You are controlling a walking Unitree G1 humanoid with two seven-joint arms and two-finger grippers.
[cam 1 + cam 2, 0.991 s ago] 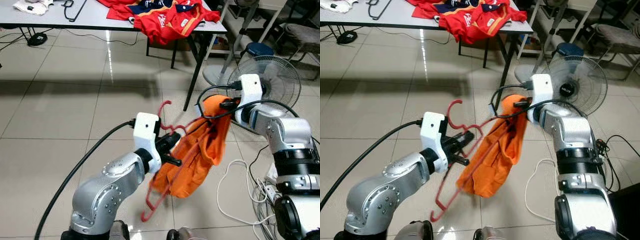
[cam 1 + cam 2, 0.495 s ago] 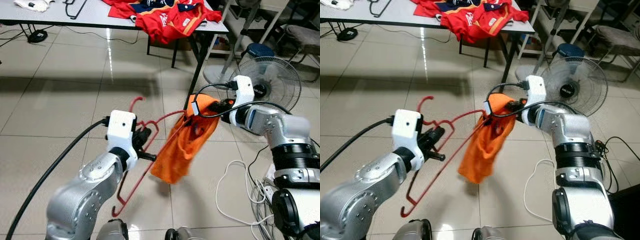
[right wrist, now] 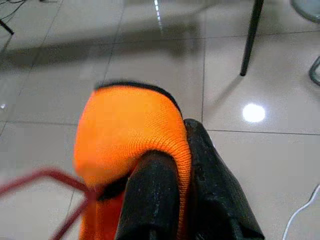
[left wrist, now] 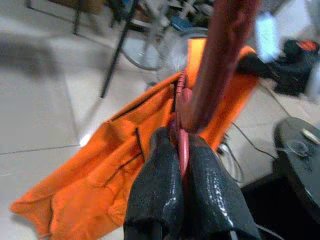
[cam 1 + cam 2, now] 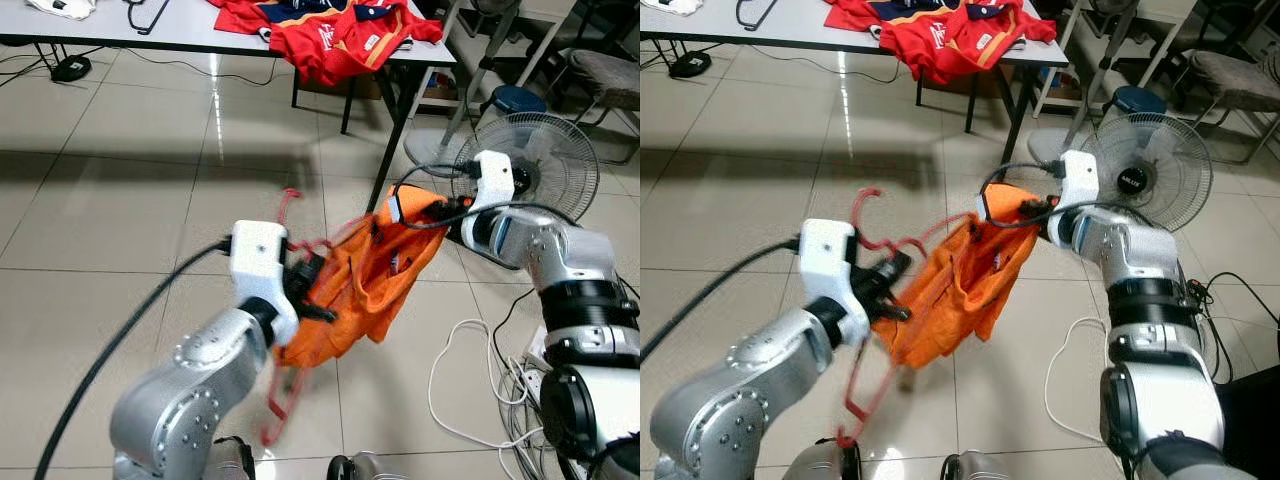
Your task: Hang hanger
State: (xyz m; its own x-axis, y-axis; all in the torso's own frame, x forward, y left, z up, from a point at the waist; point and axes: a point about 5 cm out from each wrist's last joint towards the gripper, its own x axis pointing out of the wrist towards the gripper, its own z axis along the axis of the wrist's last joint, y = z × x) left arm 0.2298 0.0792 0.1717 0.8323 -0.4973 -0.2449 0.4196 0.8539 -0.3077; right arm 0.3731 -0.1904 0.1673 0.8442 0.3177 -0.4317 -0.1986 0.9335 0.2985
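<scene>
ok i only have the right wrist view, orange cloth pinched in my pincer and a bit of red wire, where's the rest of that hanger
Observer: The left pincer is shut on the red hanger, holding it out ahead of the robot with its hook pointing up.
Operator: is the cloth on it yet
Observer: Partly. The orange garment stretches from the right pincer across to the hanger and sags between the two arms, above the floor.
Operator: anything near my right arm
Observer: A standing fan sits on the floor just beyond it, and a white cable loops on the tiles below.
</scene>
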